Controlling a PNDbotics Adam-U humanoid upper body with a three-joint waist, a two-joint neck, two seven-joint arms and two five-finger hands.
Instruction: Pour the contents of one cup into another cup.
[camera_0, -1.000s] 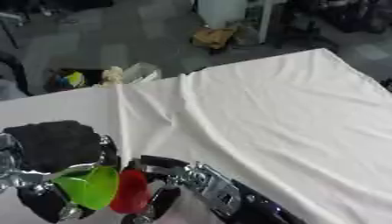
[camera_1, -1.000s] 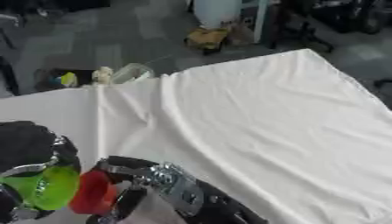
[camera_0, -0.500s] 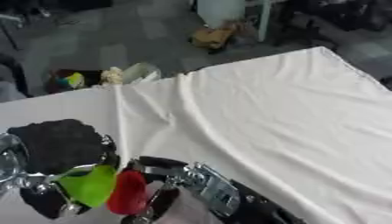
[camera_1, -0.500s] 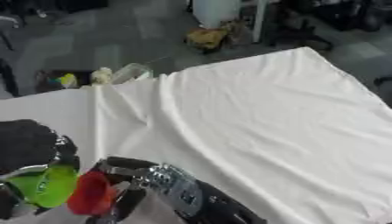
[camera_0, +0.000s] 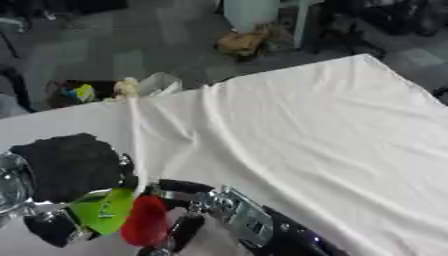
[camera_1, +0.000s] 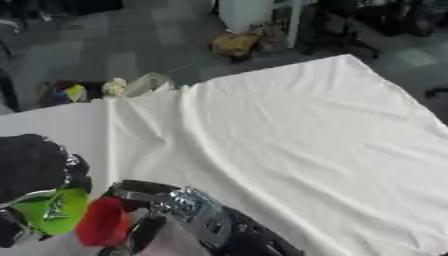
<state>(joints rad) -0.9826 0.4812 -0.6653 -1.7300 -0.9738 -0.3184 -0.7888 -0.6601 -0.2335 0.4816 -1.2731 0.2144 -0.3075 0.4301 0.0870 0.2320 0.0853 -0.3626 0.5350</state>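
1. Position: the left hand is wrapped round the green cup and the right hand round the red cup; both cups sit low at the near left, rims touching or nearly so, above the white cloth on the counter
2. Which cup is the source cannot be told; contents are hidden
3. Keep the receiving cup upright and steady
4. Tilt the pouring cup gradually, its lip inside the other rim
5. Risk: spillage onto the cloth if the rims separate
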